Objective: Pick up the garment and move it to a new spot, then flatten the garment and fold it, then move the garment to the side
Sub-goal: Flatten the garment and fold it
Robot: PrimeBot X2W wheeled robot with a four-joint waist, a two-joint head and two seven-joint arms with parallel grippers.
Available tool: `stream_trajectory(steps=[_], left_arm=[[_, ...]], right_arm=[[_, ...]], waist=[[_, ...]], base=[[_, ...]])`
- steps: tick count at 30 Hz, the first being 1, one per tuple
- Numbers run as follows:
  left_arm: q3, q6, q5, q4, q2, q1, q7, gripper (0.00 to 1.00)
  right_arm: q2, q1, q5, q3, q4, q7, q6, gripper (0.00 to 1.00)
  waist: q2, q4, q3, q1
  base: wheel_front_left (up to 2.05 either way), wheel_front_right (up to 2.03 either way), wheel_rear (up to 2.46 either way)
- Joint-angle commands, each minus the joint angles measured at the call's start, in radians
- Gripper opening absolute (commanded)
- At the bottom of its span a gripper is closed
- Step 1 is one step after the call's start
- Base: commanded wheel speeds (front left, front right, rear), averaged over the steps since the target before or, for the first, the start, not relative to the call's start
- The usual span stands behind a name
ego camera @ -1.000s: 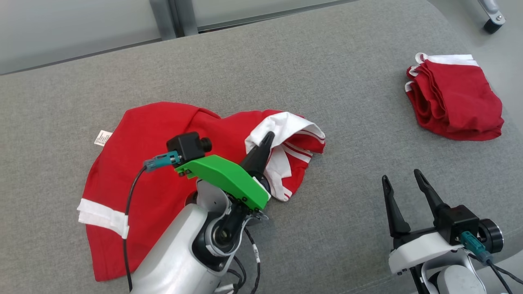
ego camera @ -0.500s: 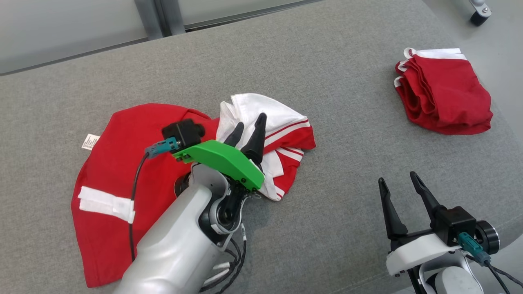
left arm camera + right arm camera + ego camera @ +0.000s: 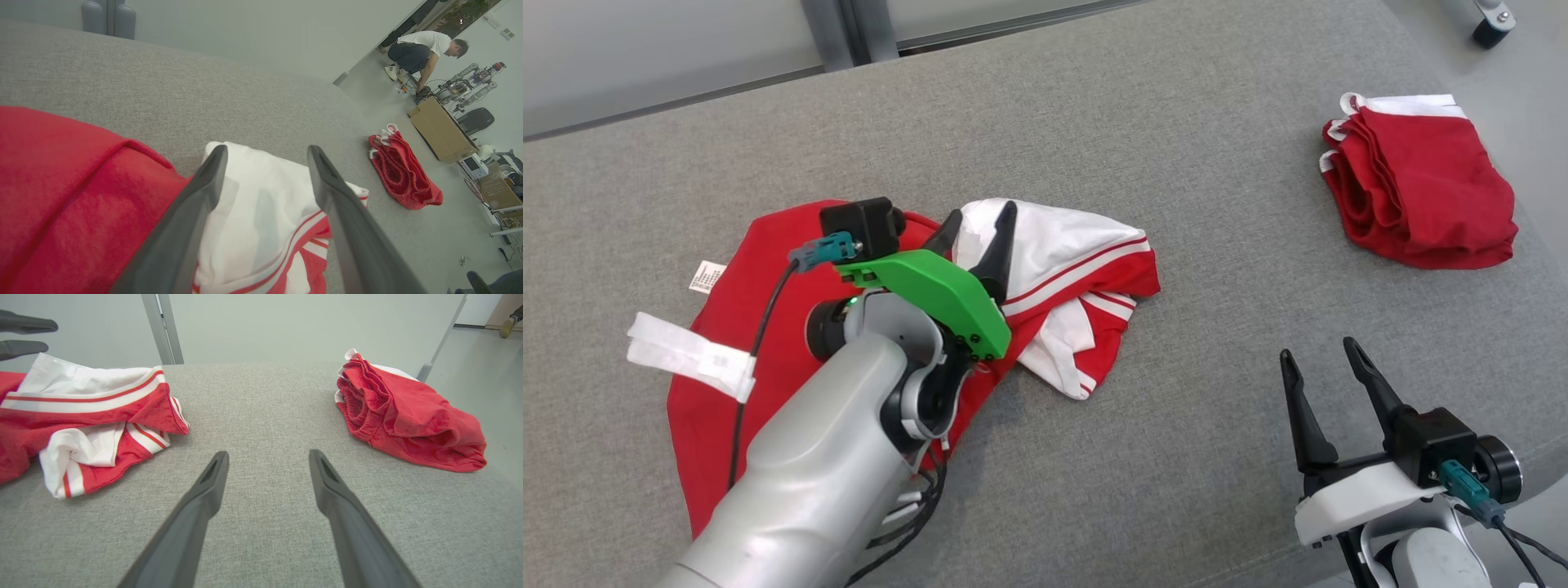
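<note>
Closest in, the right gripper (image 3: 1319,349) sits low on the right over the bare grey cushion (image 3: 1176,457), fingers spread wide with nothing between them. A bit further out, the left gripper (image 3: 982,211) is spread apart too, tips over the white part of the garment (image 3: 768,253). It's not pinching any cloth, and I can't tell if the tips touch it. The garment's a red and white shirt lying rumpled left of centre. Far right there's a folded red pile (image 3: 1421,196), well apart. Way back, a person (image 3: 421,49) bends down near a cardboard box (image 3: 441,130).
</note>
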Motion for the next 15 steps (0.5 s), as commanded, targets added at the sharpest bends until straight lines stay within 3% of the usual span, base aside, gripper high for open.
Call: stream_trajectory(steps=[1,15], left_arm=[[0.004,0.006,0.005,0.01,0.014,-0.016,0.007,1.0],[-0.063,-0.015,0.04,0.103,0.059,-0.035,0.095,1.0]], right_arm=[[-0.002,-0.002,0.001,-0.002,-0.002,0.0,-0.002,1.0],[-0.002,-0.003,0.0,-0.004,0.003,0.0,-0.002,1.0]], waist=[[0.0,-0.003,0.001,0.0],[0.0,-0.006,0.005,0.0]], base=[[0.0,0.0,0.0],[0.0,0.0,0.0]])
